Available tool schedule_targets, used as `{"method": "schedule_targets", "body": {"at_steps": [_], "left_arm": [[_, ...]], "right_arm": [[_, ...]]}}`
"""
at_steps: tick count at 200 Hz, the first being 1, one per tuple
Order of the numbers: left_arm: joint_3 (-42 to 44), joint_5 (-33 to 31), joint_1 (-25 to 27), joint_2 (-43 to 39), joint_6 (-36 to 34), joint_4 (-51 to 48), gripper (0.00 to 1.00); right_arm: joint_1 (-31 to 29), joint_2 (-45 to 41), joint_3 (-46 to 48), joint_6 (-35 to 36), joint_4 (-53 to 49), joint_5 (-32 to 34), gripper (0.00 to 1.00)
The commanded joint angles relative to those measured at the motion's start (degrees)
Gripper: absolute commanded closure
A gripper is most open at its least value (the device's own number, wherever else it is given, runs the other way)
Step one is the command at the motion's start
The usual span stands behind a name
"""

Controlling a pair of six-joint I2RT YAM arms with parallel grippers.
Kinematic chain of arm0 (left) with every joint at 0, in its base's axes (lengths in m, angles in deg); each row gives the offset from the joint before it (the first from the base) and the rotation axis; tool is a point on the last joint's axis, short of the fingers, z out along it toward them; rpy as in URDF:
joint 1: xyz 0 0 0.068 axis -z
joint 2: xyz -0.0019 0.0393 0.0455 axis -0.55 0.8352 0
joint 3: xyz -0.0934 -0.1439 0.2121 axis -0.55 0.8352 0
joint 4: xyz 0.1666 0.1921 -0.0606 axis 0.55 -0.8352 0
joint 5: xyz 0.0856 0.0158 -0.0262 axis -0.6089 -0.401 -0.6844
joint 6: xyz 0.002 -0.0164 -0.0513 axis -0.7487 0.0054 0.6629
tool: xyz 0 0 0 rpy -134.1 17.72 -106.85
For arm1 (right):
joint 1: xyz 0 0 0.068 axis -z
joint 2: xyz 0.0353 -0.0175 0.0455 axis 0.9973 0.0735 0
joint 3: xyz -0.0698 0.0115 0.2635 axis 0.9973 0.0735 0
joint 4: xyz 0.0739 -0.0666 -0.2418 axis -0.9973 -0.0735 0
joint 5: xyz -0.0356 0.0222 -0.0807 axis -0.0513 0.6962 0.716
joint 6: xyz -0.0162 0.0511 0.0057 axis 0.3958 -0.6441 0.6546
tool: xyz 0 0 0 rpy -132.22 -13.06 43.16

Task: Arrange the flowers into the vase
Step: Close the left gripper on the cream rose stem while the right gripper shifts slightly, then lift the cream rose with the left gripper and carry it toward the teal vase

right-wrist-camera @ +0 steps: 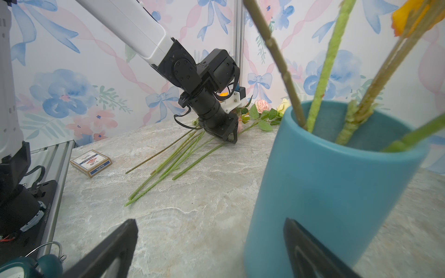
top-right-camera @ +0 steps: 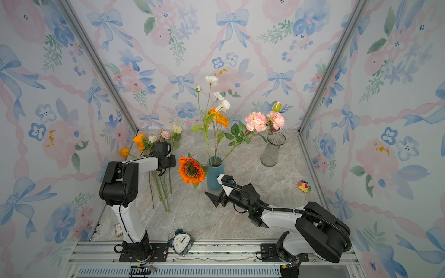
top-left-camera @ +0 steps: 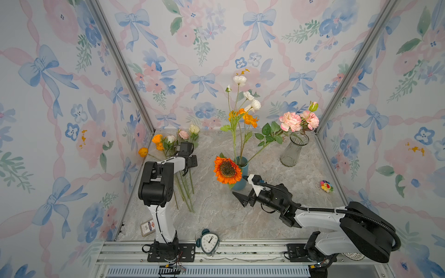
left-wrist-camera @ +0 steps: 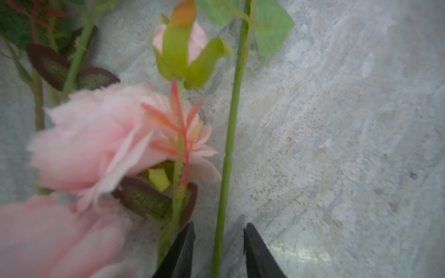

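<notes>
A blue vase (top-left-camera: 241, 177) (right-wrist-camera: 337, 183) stands mid-table holding white, orange and pink flowers (top-left-camera: 250, 113), with an orange sunflower (top-left-camera: 227, 170) drooping at its left side. More flowers (top-left-camera: 177, 140) lie at the back left, their stems (top-left-camera: 186, 192) pointing toward the front. My left gripper (top-left-camera: 186, 171) (left-wrist-camera: 219, 232) is down over those stems, jaws narrowly apart. One green stem (left-wrist-camera: 227, 168) runs between them, touching neither, and a pink bloom (left-wrist-camera: 96, 144) lies beside it. My right gripper (top-left-camera: 242, 187) (right-wrist-camera: 209, 240) is wide open beside the vase's upper part, one finger (right-wrist-camera: 303, 243) in front of the vase wall.
A clear glass vase (top-left-camera: 294, 150) stands back right, under the leaning pink blooms (top-left-camera: 299, 120). An alarm clock (top-left-camera: 209, 242) sits at the front edge, a small card box (top-left-camera: 147, 227) front left, and a rainbow plush toy (top-left-camera: 326, 185) at right. Papered walls enclose three sides.
</notes>
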Motion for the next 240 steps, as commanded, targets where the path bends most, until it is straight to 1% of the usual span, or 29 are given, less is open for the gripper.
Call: {"method": "schedule_targets", "body": {"at_steps": [1,28,48,69,83,121,173,206,240], "left_arm": [[-0.3,4.3,-0.1,2.6,0.8,-1.5,0.67],[-0.4,4.0,-0.1,2.7,0.6,-1.5,0.78],[-0.2,2.1,0.6,2.0,0.0,-1.5,0.84],[-0.1,0.5,1.7,1.3,-0.8,-1.6,1.0],[-0.1,0.5,2.3,0.6,-0.9,-1.5,1.0],[-0.8,4.6,2.5,-3.4,0.5,-1.5,1.0],[-0.9,8.3,2.4,-15.3,2.1,-0.4,1.0],[3.7,11.2,2.3,-26.4,2.2,7.2,1.0],[11.0,14.6,2.2,-39.0,3.0,19.2,1.0]], "right_arm": [[-0.1,-0.1,-1.4,0.7,-0.8,0.0,0.03],[-0.1,-0.2,-1.6,1.2,-1.3,0.1,0.03],[-0.1,0.0,-1.7,1.6,-1.8,0.4,0.03],[-0.1,0.0,-1.8,1.8,-2.0,0.5,0.03],[0.0,-0.2,-1.7,1.5,-1.9,0.7,0.03],[0.2,-0.8,-1.5,1.5,-2.1,0.7,0.03],[0.3,-2.4,-0.8,1.0,-1.9,1.0,0.03],[0.3,-5.0,-0.2,1.2,-3.5,0.6,0.03],[-0.1,-8.9,1.0,0.5,-4.2,-0.1,0.03]]}}
